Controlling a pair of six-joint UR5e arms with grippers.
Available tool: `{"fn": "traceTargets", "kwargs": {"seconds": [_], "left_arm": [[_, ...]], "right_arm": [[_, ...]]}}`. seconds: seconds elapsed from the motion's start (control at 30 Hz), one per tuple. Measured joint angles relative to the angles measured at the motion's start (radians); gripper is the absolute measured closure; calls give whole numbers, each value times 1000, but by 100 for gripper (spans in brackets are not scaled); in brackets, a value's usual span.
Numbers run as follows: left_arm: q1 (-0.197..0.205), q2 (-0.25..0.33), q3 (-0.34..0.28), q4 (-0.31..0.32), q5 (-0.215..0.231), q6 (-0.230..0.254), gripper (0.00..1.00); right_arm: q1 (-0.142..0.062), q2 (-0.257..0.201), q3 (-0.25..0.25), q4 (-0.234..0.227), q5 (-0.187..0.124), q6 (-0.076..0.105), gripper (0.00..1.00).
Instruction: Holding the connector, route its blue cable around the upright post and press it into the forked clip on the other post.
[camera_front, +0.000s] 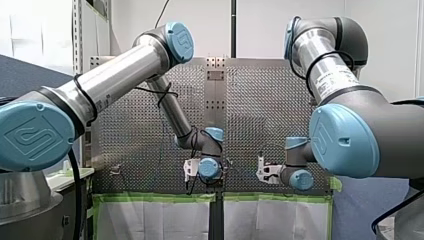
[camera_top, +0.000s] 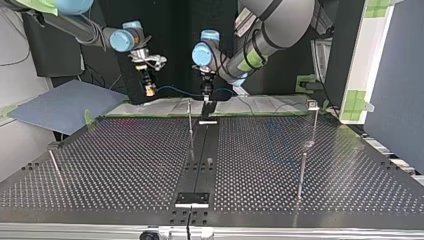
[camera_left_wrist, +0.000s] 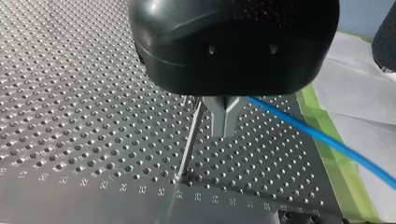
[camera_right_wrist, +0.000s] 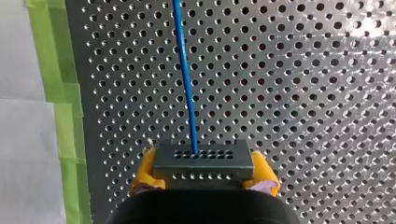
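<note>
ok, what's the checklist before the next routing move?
1. Connector clamped in right tool: ok.
2. Blue cable leaves the connector unkinked: ok.
3. Left tool shut on the blue cable: ok.
4. Cable round the upright post: not ok, the post stands beside the left tool and the cable is unwrapped.
5. Cable in the forked clip: not ok, not there yet.
6. Slack beyond the left tool: cannot tell.

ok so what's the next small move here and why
Probably carry my right end effector, shut on the connector, across the table past the upright post. The blue cable runs from it to my left end effector beside that post and is not yet around it.
</note>
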Motion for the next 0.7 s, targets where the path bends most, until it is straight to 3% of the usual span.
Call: {"fn": "traceTargets", "kwargs": {"seconds": [0.4,0.7], "left_arm": [[10,0,0,-2,20,2,100],[12,-1,2,-3,31,7,100]], "right_arm": [[-27,8,-12,4,-12,9,100],[-35,16,-23,11,-14,10,100]]}}
